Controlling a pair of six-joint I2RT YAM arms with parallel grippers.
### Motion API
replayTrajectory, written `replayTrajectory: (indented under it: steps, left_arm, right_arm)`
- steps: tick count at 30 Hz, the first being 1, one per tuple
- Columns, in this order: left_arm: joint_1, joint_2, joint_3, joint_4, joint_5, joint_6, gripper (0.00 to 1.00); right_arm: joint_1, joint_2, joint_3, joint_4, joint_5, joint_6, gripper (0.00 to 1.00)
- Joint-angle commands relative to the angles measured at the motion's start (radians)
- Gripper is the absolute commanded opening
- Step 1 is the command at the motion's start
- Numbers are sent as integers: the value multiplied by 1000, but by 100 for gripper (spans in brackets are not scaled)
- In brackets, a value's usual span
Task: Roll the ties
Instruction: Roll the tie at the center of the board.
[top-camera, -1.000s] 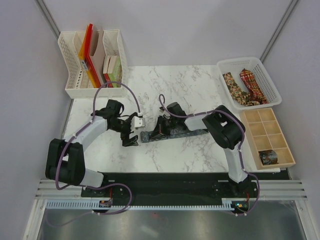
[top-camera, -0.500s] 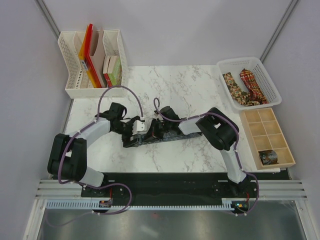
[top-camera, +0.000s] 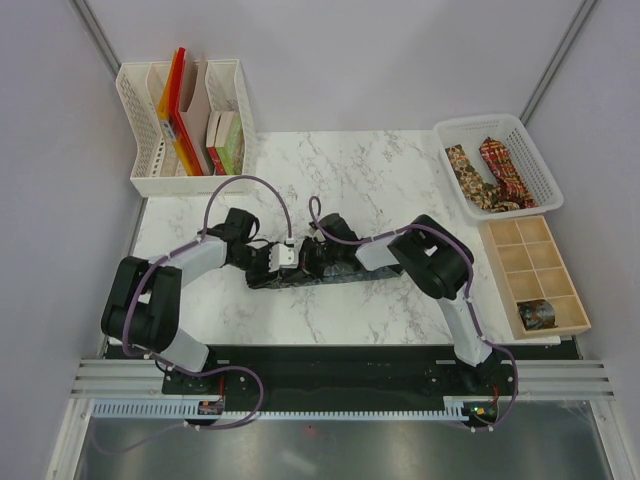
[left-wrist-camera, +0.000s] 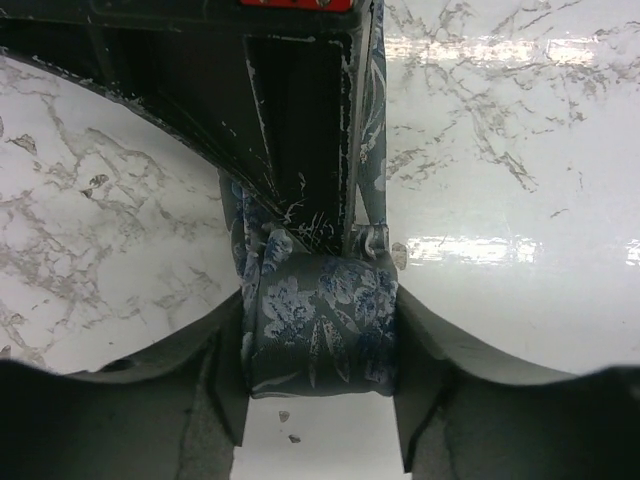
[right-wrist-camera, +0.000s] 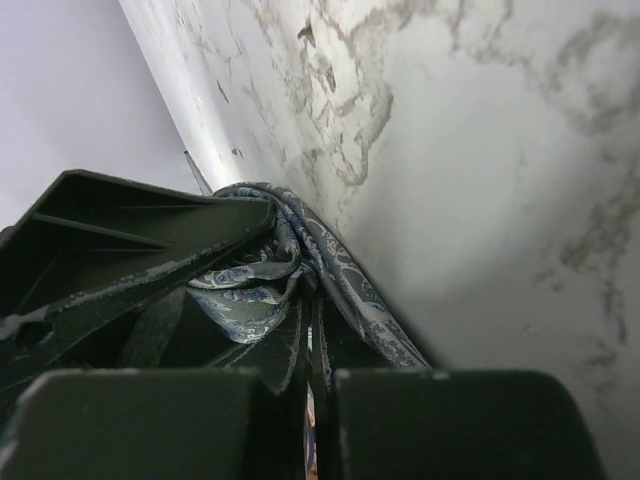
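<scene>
The grey-green tie (left-wrist-camera: 320, 330) is half rolled, its roll clamped in the left gripper (left-wrist-camera: 320, 375) and its flat part pinched by the right gripper (right-wrist-camera: 310, 335); next, another tight turn seems needed.

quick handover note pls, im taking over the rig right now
Left gripper: jaws shut on the rolled end of the grey tie.
Right gripper: jaws shut on the same tie right beside the roll.
The tie's unrolled tail lies flat on the table, trailing right.
Brown-gold tie and red tie: unrolled, in the white basket.
Done: what looks like one rolled tie sits in the wooden tray, near-left compartment.
Left: finish rolling the grey tie, then roll the two in the basket.
</scene>
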Motion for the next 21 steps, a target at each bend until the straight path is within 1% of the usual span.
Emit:
replayTrajectory:
  steps: [1,2,4,5,8,16,21]
  left_arm:
    - [-5,15,34,-3,-3,-9,51]
    - [-5,22,39,-15,-9,-6,44]
    - [-5,33,51,-42,-17,5,37]
    - [-5,38,53,-46,-25,6,31]
    - [-5,42,53,-57,-37,22,28]
    - [-5,64,57,-65,-54,45,26]
    - [-5,70,65,-75,-58,60,24]
  right_arm:
    - [1,34,22,-101,95,-35,0]
    - [-1,7,46,-118,90,-46,0]
    - [-11,-16,69,-143,82,-75,0]
    - [-15,-36,77,-156,82,-78,0]
    - [-28,-53,89,-182,70,-104,0]
    - [-44,-84,101,-216,50,-156,0]
    - [-53,-64,137,-224,39,-186,0]
